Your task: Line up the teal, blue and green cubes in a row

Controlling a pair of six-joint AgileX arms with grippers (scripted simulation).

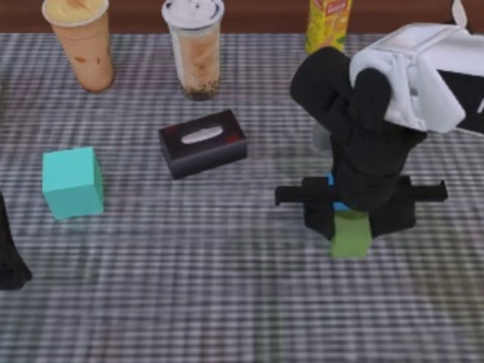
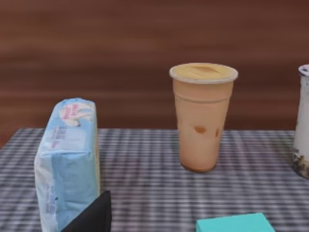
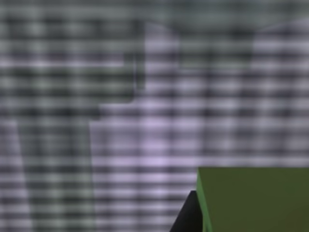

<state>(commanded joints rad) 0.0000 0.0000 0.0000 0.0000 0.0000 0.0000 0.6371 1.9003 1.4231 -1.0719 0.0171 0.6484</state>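
The right arm is reaching down over the right half of the grey checked tablecloth (image 1: 189, 287), its black-and-white body covering most of what lies beneath it. The right gripper (image 1: 344, 206) is sitting low over the cloth, at the small green cube, just in front of the mid-sized bright blue matte cube (image 1: 333, 181), of which only thin slivers are showing at the arm's edge. The fingers are closed on the green cube.

The small lime-green matte cube (image 1: 351, 234) is held in the right gripper just on the near side of the blue cube, seemingly touching it or very close; in the right wrist view its green top (image 3: 253, 198) is filling one corner against the checked cloth.

The large light-teal matte cube (image 1: 72, 181) is standing well apart from the other two, on the left side of the table; a slice of its top (image 2: 234, 223) is also showing in the left wrist view.

The black oblong tissue box (image 1: 203, 143) is lying between the teal cube and the right arm, slightly farther back. Along the far edge are standing an orange lidded drink cup (image 1: 79, 41), a clear cup of brown milk tea (image 1: 193, 47) and a yellow drink carton (image 1: 327, 23). A pale blue upright packet (image 2: 67, 164) is appearing in the left wrist view.

The left arm is parked at the near left edge, with only a dark part of it (image 1: 10, 261) in view.
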